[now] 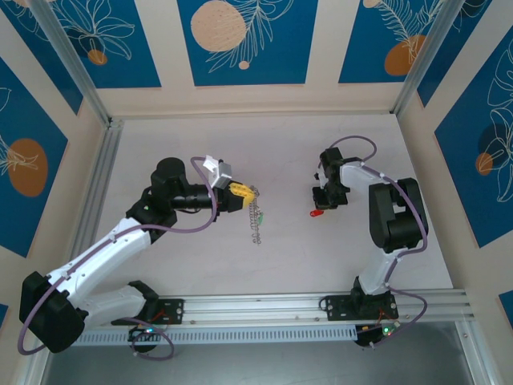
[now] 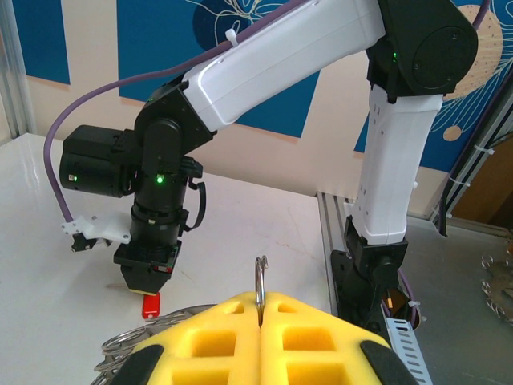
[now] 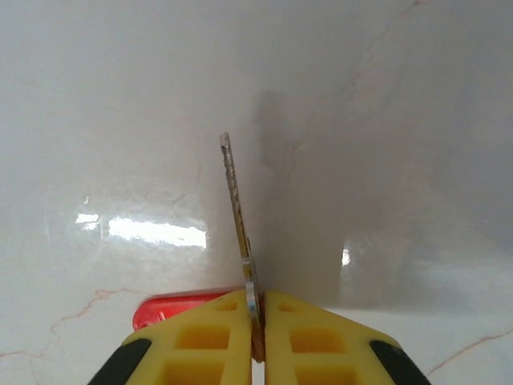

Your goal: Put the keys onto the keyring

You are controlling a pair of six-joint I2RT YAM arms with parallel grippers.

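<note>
Left pincer (image 2: 260, 300) is clenched on the keyring (image 1: 255, 228), hung over the worktop (image 1: 288, 152). The red key (image 3: 180, 309) is not yet grasped by the right pincer (image 3: 254, 300), apart to the right. Its threading is judged not yet done. The green key (image 1: 262, 214) is seen at the keyring.

White table (image 1: 184, 265), blue floral wall panels (image 1: 240, 40)

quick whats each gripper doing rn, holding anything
left gripper: closed, pinching the keyring between its tips.
right gripper: part open around the red key, blade sticking out past the fingertips.
</note>
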